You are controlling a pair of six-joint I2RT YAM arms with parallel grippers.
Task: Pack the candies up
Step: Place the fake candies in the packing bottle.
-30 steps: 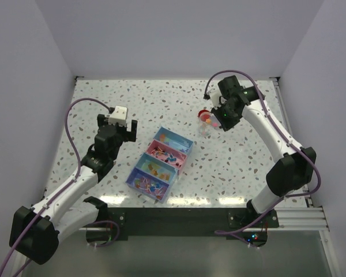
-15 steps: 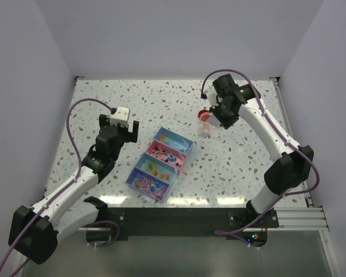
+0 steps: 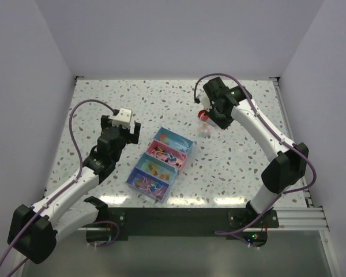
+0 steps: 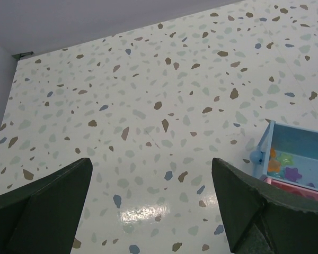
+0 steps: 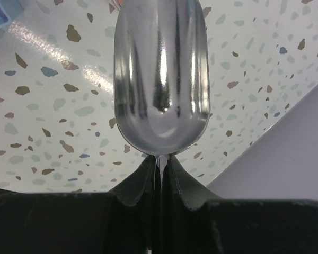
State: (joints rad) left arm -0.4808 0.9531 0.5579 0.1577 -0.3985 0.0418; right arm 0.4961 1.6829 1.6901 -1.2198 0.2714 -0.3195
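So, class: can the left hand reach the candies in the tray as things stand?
Probably yes. The left hand is open and empty beside the tray; only bare table lies between, the candies lie uncovered, and the right hand with the scoop is beyond the tray.

Speckled terrazzo table (image 3: 236, 156), closed by grey walls (image 3: 161, 34) at its far and side edges. Four-compartment tray (image 3: 144, 156), blue and pink, lies diagonally near the middle of the near edge. Round red lid (image 3: 203, 114) sits toward the far right corner. Polished metal scoop (image 5: 160, 79) above the tabletop.
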